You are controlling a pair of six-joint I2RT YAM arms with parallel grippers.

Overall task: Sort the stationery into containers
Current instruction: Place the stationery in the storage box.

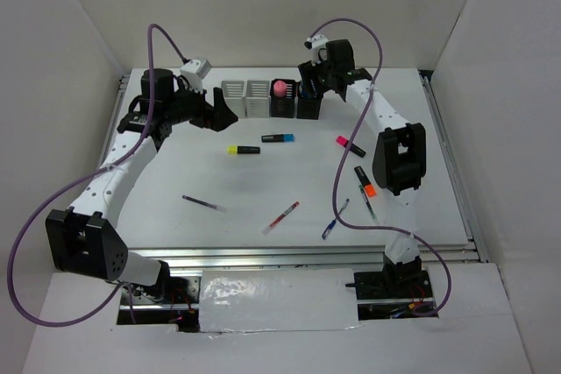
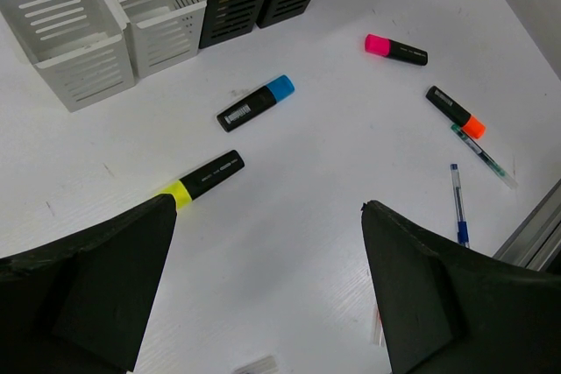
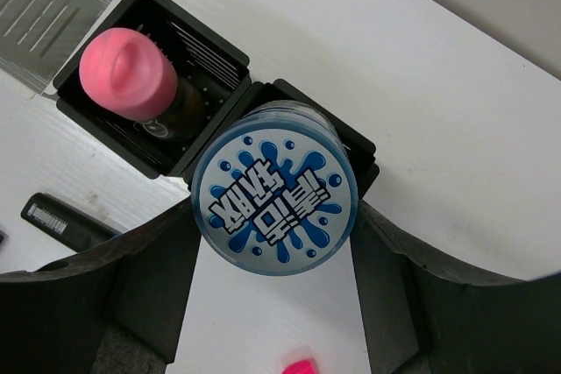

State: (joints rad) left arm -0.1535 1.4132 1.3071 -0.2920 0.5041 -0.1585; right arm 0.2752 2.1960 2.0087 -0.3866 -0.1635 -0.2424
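Right gripper (image 3: 273, 209) clamps the blue cylinder (image 3: 273, 186) mid-frame, right above a black holder (image 3: 355, 142). Left gripper (image 2: 267, 208) hangs wide open, yellow highlighter (image 2: 203, 177) just left of centre.

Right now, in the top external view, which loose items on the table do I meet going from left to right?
Thin dark pen → yellow-capped highlighter → blue-capped highlighter → red pen → blue pen → pink-capped highlighter → orange-capped highlighter → green pen.

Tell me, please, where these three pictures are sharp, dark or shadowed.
Top external view: soft, even light, only faint shadows on the table. Left wrist view: the yellow-capped highlighter is sharp, the near fingers dark, without detail. Right wrist view: the print on the blue cylinder is crisp.
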